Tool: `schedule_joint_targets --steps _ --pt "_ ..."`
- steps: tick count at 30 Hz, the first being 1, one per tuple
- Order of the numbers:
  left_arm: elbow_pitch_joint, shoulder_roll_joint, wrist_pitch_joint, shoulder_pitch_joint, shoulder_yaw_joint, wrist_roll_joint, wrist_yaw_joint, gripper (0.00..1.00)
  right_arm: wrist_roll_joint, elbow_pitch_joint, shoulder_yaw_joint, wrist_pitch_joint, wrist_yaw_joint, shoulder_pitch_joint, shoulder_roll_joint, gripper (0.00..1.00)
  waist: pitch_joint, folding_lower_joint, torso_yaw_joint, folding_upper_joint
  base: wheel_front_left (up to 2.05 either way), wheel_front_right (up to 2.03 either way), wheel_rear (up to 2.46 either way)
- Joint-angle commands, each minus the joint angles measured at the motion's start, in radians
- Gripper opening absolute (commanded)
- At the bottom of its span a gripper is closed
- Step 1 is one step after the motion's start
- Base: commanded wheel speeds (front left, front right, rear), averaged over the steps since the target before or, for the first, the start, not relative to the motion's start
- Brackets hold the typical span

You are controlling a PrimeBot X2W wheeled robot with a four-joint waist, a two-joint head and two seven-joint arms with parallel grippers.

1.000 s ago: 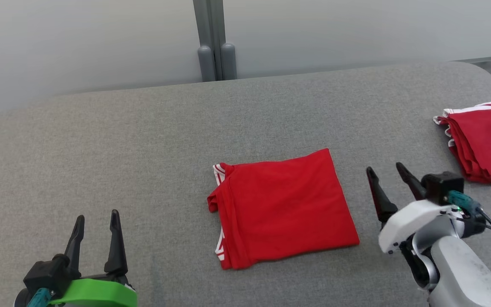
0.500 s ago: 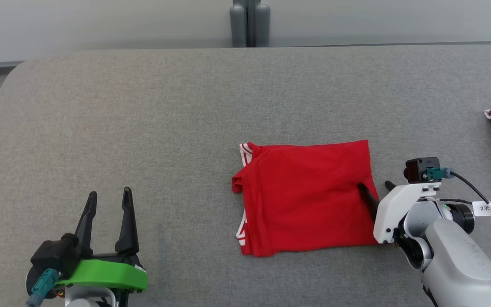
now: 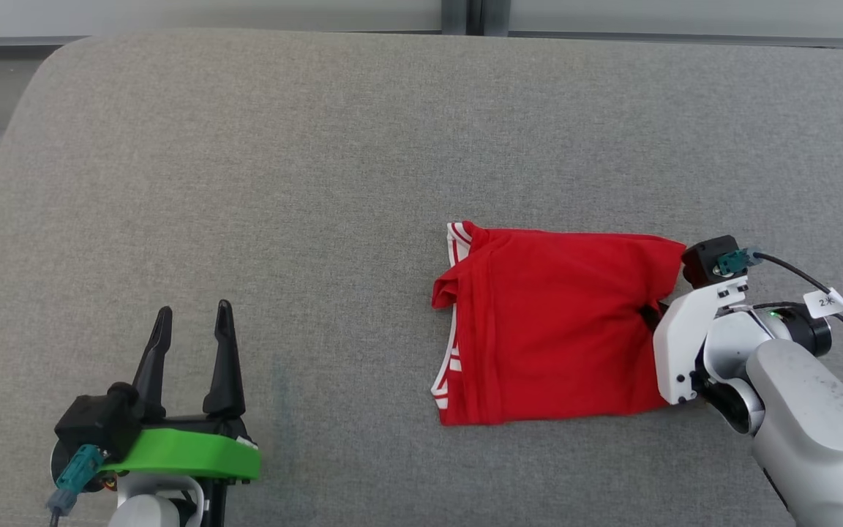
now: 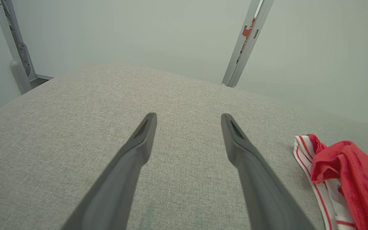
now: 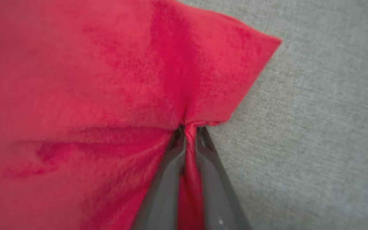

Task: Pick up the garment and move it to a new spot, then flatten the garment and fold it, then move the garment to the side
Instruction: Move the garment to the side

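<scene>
Seen from the head, the red garment (image 3: 549,326) lay folded into a rough rectangle on the grey woven cushion (image 3: 282,183), right of centre, its white-striped trim (image 3: 456,245) turned to the left. The right gripper (image 3: 647,316) met the cloth's right edge about halfway along, its dark fingers largely hidden by fabric and the pale wrist housing, and the cloth puckered there. The left gripper (image 3: 193,318) hovered well apart at the lower left, jaws spread wide and holding nothing. In the left wrist view its two tapered, matte fingers (image 4: 139,150) stood wide apart over bare cushion, with the garment's striped corner bunched at the far right and a slim metal post (image 4: 244,44) rising against a pale wall. In the right wrist view the fingers (image 5: 168,179) were pressed nearly together on a thin pinch of the red edge, creases fanning out from the tips and one corner lifted into a peak. The knit looked light, limp and slightly grippy, not fragile. It would likely sag and unfold if raised by this single point, so a hold that took all the stacked layers at the edge and kept them low seemed the safer way.
</scene>
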Motion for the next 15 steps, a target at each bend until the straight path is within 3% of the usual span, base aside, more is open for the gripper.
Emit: schedule_joint_targets --steps 1,9,15 --pt "-0.003 0.003 0.001 -0.014 -0.004 -0.009 0.004 1.0 0.007 0.049 0.044 0.051 -0.003 0.06 -0.003 0.0 0.001 0.0 -0.006 0.0 0.0 0.0 0.0" --pt "-0.018 0.003 0.001 -0.023 -0.006 -0.003 0.005 1.0 -0.065 -0.052 0.15 0.046 -0.007 -0.057 -0.141 0.0 0.011 0.0 -0.048 0.0 0.0 0.0 0.0" --pt "-0.051 0.003 0.001 -0.035 0.011 0.008 0.003 1.0 -0.076 -0.157 0.2 0.062 -0.003 -0.221 -0.213 0.0 0.04 0.0 -0.133 0.0 0.0 0.0 0.0"
